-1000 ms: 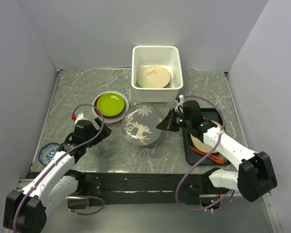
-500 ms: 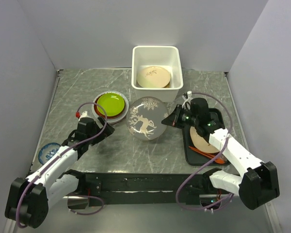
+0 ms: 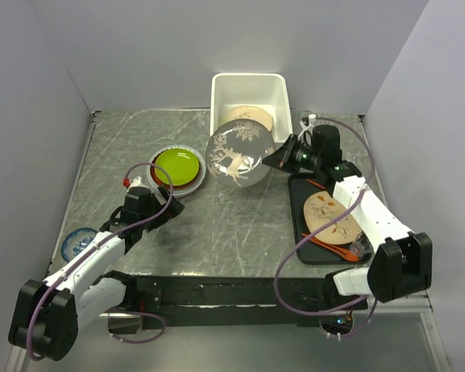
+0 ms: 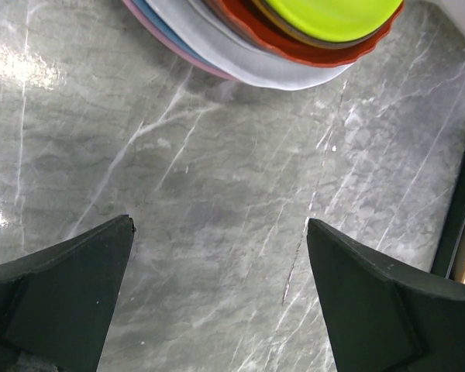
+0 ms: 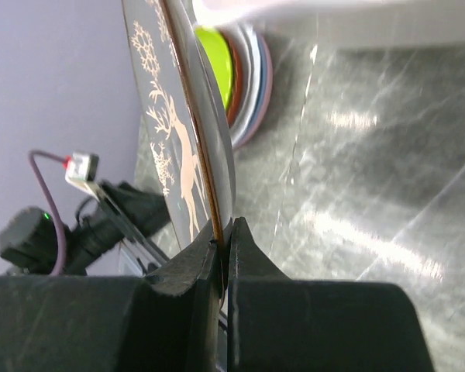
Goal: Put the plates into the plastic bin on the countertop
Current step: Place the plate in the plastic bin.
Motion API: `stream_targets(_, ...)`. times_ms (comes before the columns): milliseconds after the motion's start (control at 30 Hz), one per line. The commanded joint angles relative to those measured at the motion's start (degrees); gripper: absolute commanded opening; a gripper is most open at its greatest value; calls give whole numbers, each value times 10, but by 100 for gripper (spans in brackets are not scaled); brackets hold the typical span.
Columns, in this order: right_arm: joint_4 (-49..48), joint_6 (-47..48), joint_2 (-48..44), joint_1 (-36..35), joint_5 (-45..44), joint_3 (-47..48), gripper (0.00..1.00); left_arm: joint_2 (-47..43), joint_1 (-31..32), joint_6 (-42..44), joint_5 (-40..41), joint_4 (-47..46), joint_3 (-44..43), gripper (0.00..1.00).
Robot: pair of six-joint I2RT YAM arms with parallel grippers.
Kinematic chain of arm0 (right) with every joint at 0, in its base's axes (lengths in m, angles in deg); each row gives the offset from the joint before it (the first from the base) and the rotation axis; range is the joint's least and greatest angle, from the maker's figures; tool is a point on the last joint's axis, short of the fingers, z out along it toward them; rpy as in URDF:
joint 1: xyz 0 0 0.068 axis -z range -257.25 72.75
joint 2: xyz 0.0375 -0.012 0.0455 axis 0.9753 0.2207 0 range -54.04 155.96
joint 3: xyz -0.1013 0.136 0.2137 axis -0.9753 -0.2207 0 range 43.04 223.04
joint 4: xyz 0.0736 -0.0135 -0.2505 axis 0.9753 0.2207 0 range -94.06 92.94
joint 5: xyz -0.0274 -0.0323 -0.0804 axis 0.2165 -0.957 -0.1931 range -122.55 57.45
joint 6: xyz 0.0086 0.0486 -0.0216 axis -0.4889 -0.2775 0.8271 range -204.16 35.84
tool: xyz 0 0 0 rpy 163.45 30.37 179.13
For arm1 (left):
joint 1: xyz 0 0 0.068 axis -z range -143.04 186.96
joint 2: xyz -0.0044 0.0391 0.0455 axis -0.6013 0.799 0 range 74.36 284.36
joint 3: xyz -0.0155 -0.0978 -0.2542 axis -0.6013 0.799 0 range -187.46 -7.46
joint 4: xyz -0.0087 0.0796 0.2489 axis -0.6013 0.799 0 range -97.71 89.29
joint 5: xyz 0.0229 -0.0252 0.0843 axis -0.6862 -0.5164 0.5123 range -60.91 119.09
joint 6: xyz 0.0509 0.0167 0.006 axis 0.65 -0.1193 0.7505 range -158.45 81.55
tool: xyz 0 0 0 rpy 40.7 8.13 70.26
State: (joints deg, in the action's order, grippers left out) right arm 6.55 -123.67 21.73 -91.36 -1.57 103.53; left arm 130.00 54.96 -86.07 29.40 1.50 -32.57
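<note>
The right gripper (image 3: 273, 157) has been swinging the deer-patterned plate (image 3: 239, 157) from centre toward 12 o'clock, clamping its rim beside the bin (image 3: 248, 76). The left gripper (image 4: 221, 229) is hovering wide open, empty. Still waiting: one blue plate (image 3: 76, 245) at 8 o'clock, one tan plate (image 3: 329, 217) on the tray (image 3: 297, 225), and one stack (image 3: 177, 165) at 10. One cream plate (image 3: 248, 115) is lying in the bin.

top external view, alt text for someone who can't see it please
The right fingers pinch the rim of a grey deer-patterned plate, holding it tilted by the near side of the white bin, which holds a cream plate. The left fingers stand open near a stack of plates topped in lime green on the marble countertop.
</note>
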Motion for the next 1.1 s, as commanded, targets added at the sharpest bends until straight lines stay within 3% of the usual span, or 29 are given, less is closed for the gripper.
stream_targets(0, -69, -13, 17, 11, 33, 113, 0, 8, 3, 12, -9, -24, -14, 99)
stream_targets(533, -67, -29, 147, 38, 38, 275, 0, -6, 2, 9, 16, 1, -27, 99)
stream_targets(1067, -16, -54, 300, 54, 40, 499, 0, 12, 3, 25, 33, 19, -45, 99)
